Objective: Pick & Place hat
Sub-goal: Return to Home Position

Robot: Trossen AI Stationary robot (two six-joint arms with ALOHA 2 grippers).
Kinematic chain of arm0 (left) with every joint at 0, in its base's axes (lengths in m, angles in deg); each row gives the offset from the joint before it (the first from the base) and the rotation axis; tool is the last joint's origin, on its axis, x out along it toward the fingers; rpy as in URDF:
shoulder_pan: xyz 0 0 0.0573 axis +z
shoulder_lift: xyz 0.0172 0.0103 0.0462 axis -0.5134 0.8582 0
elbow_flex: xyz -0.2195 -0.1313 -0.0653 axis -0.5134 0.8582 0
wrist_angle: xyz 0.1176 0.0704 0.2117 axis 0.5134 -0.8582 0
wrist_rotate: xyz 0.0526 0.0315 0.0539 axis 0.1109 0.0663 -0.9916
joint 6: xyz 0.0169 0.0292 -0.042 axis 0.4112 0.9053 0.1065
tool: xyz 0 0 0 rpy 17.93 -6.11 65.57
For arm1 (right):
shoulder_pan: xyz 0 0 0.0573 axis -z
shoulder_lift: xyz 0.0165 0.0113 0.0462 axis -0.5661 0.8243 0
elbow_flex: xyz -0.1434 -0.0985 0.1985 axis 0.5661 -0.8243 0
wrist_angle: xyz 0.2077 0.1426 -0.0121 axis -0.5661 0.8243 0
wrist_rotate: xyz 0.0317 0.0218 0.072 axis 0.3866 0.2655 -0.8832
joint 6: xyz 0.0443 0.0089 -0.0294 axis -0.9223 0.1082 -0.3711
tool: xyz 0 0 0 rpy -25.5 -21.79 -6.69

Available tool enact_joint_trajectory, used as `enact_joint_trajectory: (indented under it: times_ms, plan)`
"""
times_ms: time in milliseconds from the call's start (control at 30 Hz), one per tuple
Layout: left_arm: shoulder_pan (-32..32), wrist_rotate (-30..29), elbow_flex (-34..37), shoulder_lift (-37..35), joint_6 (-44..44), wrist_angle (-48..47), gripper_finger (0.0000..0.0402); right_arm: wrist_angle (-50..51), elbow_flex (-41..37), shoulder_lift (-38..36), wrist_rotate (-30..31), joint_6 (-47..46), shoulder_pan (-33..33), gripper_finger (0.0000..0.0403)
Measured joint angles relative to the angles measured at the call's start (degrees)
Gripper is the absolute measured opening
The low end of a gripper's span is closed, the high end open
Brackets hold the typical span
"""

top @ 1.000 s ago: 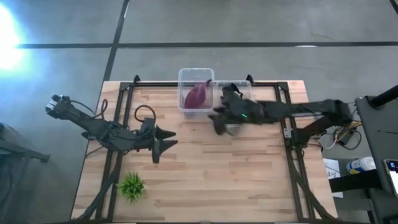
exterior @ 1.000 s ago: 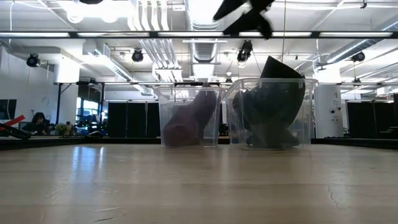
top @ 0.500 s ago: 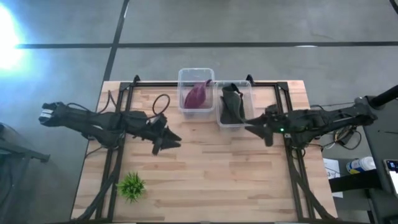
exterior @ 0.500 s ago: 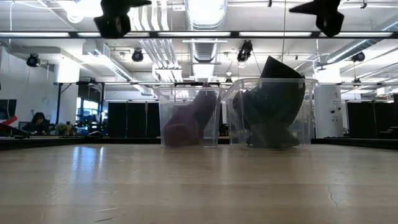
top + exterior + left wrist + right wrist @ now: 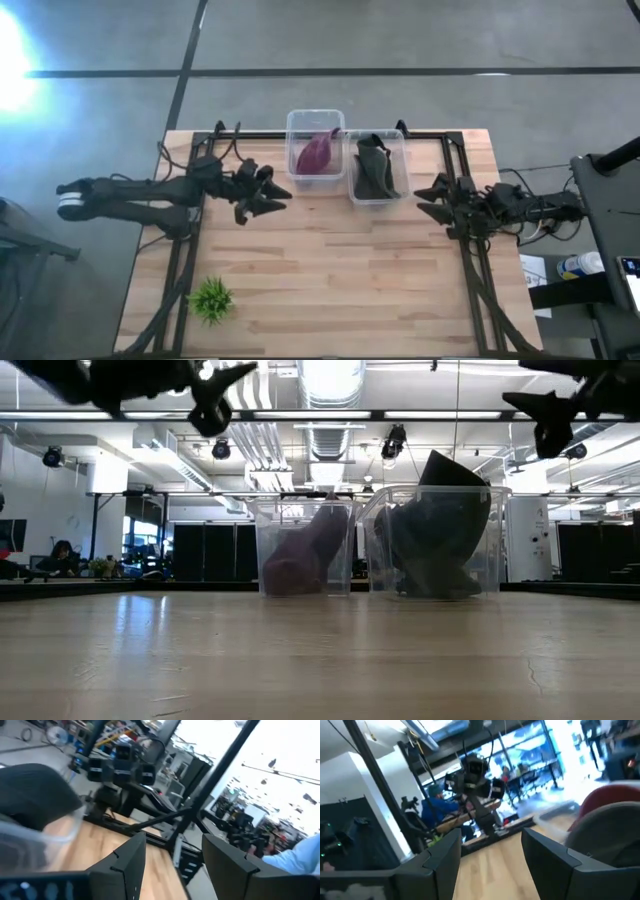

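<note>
A dark hat [image 5: 374, 170] lies in the right one of two clear bins and sticks up above its rim [image 5: 437, 530]. A maroon hat [image 5: 317, 153] fills the left bin [image 5: 301, 552]. My left gripper [image 5: 277, 195] hovers open, high over the table, to the left of the bins. It also shows at the top of the low view [image 5: 222, 388]. My right gripper [image 5: 421, 201] is open too and hangs in the air to the right of the dark hat's bin [image 5: 540, 412]. In the left wrist view the open gripper [image 5: 172, 847] faces past the dark hat [image 5: 35, 795]. In the right wrist view the open gripper [image 5: 491, 842] has both hats off to one side.
The two bins [image 5: 316, 120] stand side by side at the middle of the table's far edge. A small green plant [image 5: 211, 298] sits near the near left corner. Black frame rails [image 5: 470, 250] run along both sides of the wooden top.
My right gripper has drawn back from above the dark hat's bin toward the table's right edge, staying high and open. My left gripper has moved toward the far edge and the bins. Both hats have stayed in their bins.
</note>
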Motion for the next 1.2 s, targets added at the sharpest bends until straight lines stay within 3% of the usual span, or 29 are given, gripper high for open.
enact_joint_trajectory:
  times_ms: [100,167,567,900,967,1067,1200]
  plan:
    - [2.41,0.03,4.03,-1.07,-0.35,3.80,0.0188,0.77,-2.99,-5.96,0.23,3.66,0.01,0.0203]
    - [3.66,-0.10,6.48,-2.05,-0.93,4.64,0.0188,0.03,-3.80,-6.01,0.35,4.77,0.09,0.0203]
    - [6.21,-1.25,18.84,-7.75,-5.79,9.61,0.0188,0.55,-9.34,-0.11,3.23,4.96,0.22,0.0203]
    - [6.28,-3.68,20.01,-7.72,-16.91,8.83,0.0188,2.43,-10.13,2.97,3.14,4.96,0.22,0.0203]
    - [6.26,-1.56,19.97,-8.32,-12.76,5.94,0.0188,2.45,-10.13,3.38,3.15,4.93,0.22,0.0203]
    - [4.14,-1.47,20.46,-12.30,3.58,1.79,0.0188,2.50,-10.11,3.63,3.14,4.91,0.22,0.0203]
    - [0.65,-3.01,23.76,-21.29,17.39,1.01,0.0188,2.56,-10.07,3.58,3.19,4.78,0.22,0.0203]
